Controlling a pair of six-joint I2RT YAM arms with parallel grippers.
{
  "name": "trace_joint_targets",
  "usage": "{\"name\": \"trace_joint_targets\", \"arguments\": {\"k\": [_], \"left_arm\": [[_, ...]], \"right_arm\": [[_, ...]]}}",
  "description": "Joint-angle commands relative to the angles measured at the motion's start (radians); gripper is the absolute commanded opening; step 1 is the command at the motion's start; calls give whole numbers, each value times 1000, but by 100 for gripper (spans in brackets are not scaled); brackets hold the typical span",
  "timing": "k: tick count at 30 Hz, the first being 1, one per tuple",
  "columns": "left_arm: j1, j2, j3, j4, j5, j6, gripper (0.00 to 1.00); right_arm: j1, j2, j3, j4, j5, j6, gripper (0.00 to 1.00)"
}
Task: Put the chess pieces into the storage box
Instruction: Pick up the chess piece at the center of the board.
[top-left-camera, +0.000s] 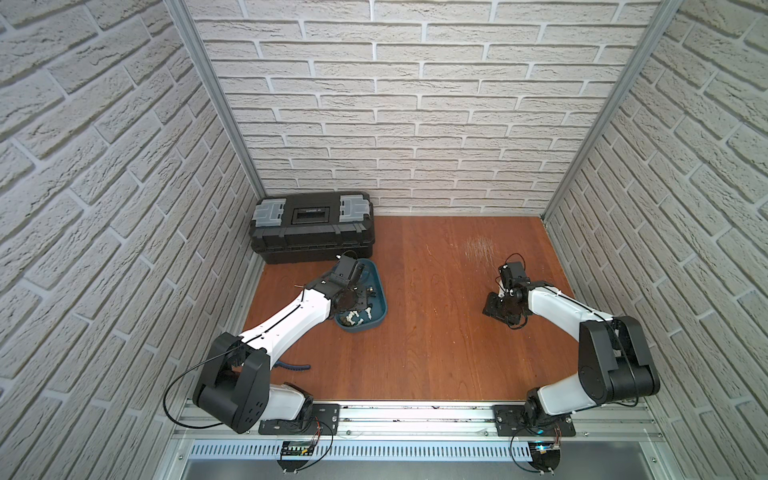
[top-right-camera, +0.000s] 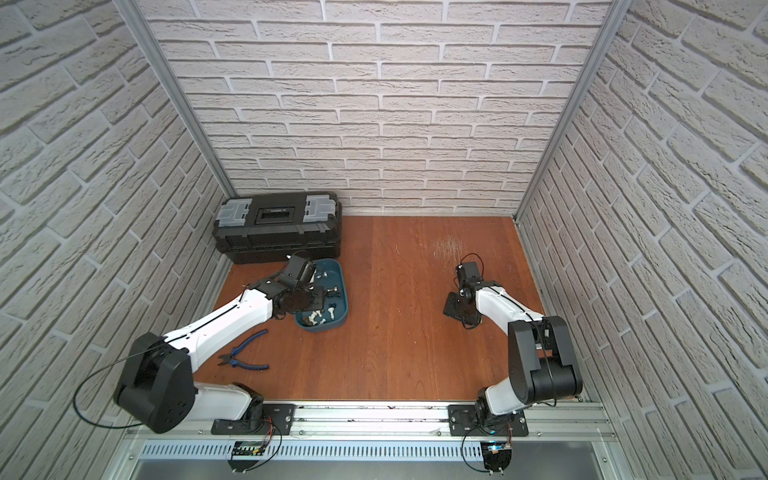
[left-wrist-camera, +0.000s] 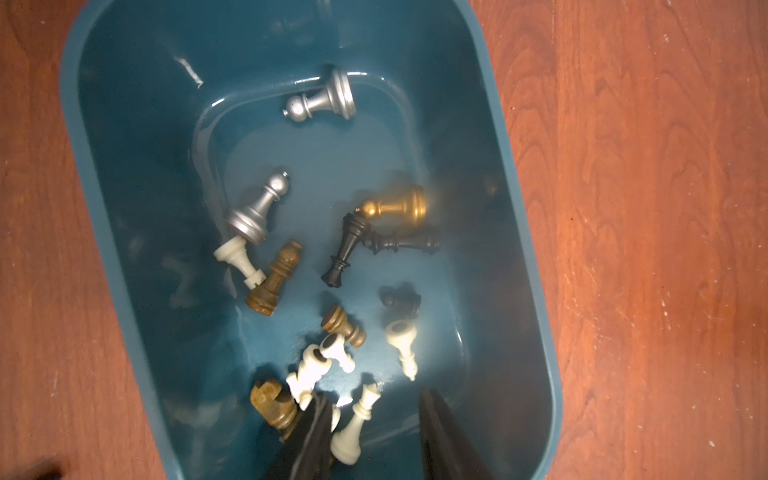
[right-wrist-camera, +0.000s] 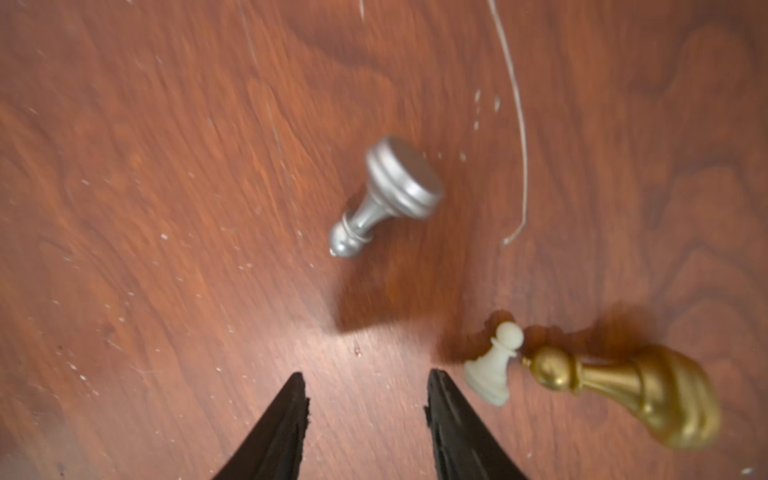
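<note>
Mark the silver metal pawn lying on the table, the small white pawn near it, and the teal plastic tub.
silver metal pawn (right-wrist-camera: 399, 183): right wrist view, ringed base.
small white pawn (right-wrist-camera: 494, 368): right wrist view, body.
teal plastic tub (left-wrist-camera: 457, 124): left wrist view, inner wall.

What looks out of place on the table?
Blue-handled pliers lie by the left arm, unrelated to chess. A silver pawn, white pawn and gold pawn lie outside the storage box, beside the right gripper.

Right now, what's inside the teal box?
Loose chess pieces: silver, gold, black, brown and white. The left gripper covers part of the pile, so no full count.
</note>
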Motion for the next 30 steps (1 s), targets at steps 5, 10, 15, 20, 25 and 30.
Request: {"name": "trace_joint_targets", "arguments": {"k": [5,10,15,20,25,30], "left_arm": [[-8,-5,-5,27,-13,-8,40],[-7,-8,-12,20,-14,-11,40],[-8,-24,-30,18,-15,-26,40],[-8,-41,-46,13,-25,-30,40],[-8,-45,-53,18,-29,-38,40],[-9,-40,-49,18,-29,-37,40]], "right_arm": [[5,68,90,22,56,-8,52],[8,190,169,62,27,-3,51],[20,270,221,65,26,-17,49],[41,305,254,33,64,-65,48],[51,331,288,4,73,-98,49],[65,338,324,-28,135,-114,51]]}}
